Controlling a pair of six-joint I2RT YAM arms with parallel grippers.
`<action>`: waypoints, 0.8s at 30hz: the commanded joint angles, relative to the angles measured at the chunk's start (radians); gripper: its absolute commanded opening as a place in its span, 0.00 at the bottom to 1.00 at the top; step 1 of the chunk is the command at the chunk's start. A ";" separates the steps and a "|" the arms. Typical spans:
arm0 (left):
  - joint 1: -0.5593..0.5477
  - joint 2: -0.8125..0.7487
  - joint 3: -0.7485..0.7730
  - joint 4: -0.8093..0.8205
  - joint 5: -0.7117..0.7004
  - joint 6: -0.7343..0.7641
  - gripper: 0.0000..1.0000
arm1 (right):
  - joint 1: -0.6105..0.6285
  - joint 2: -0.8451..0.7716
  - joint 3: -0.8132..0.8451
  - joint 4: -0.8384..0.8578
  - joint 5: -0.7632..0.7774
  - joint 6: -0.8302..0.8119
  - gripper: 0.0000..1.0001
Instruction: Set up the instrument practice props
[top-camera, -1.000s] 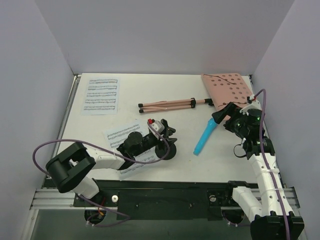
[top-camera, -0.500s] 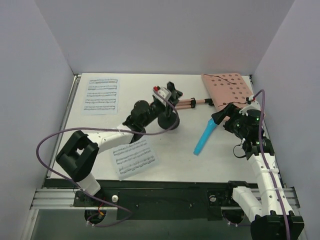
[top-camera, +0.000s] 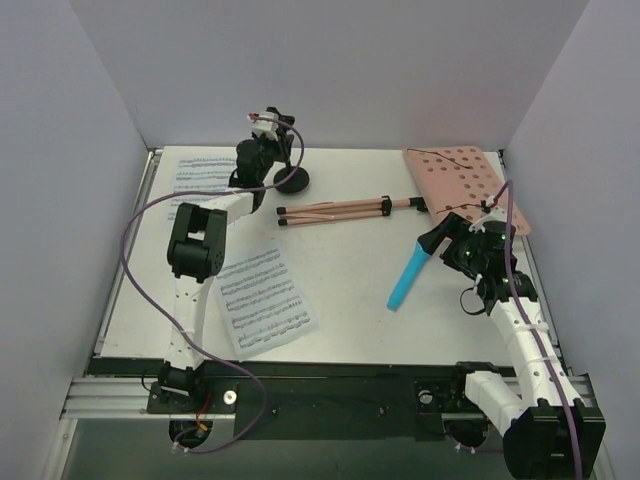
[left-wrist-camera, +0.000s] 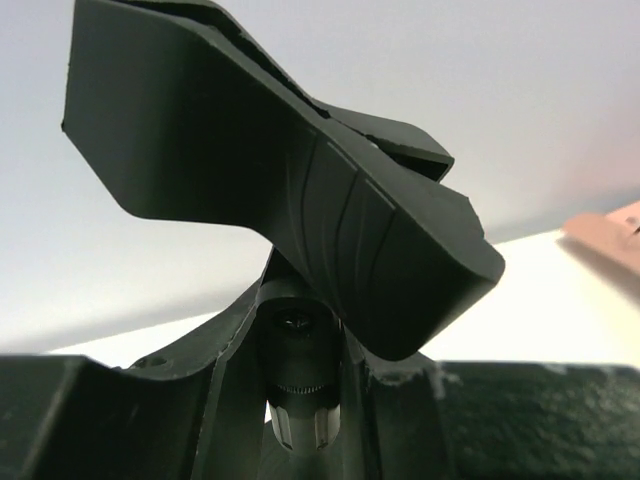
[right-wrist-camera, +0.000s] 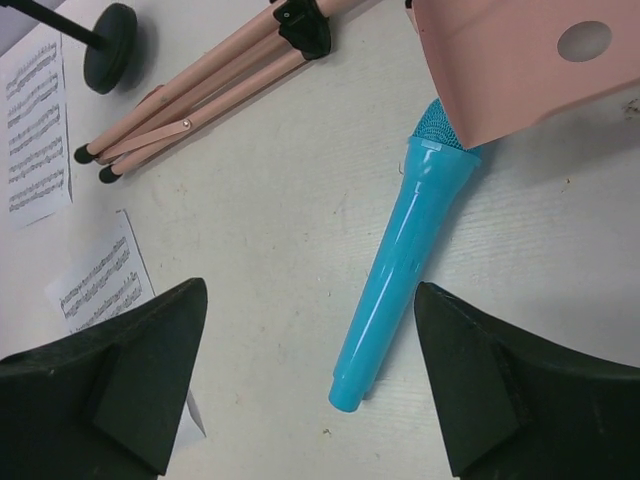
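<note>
Top external: left gripper (top-camera: 267, 121) grips black stand (top-camera: 292, 181); right gripper (right-wrist-camera: 306, 372) gapes above microphone (right-wrist-camera: 396, 270).

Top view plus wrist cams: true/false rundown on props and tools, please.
1. The head of the blue microphone sits under the edge of the pink desk. True.
2. The right tool is shut on the microphone. False: it hangs open above it.
3. The tripod lies folded on the table. True.
4. Both sheet-music pages rest on the desk. False: both lie flat on the table's left half.
5. The left tool holds the black stand. True.
</note>
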 joint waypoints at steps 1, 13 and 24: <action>-0.041 0.070 0.176 0.013 0.016 0.029 0.00 | 0.005 0.036 -0.010 0.055 0.012 -0.030 0.79; -0.081 -0.046 -0.052 0.023 -0.007 0.097 0.85 | 0.058 0.230 0.092 0.164 0.144 0.307 0.77; -0.091 -0.222 -0.396 0.062 0.004 0.034 0.88 | 0.144 0.424 0.286 0.096 0.272 0.541 0.78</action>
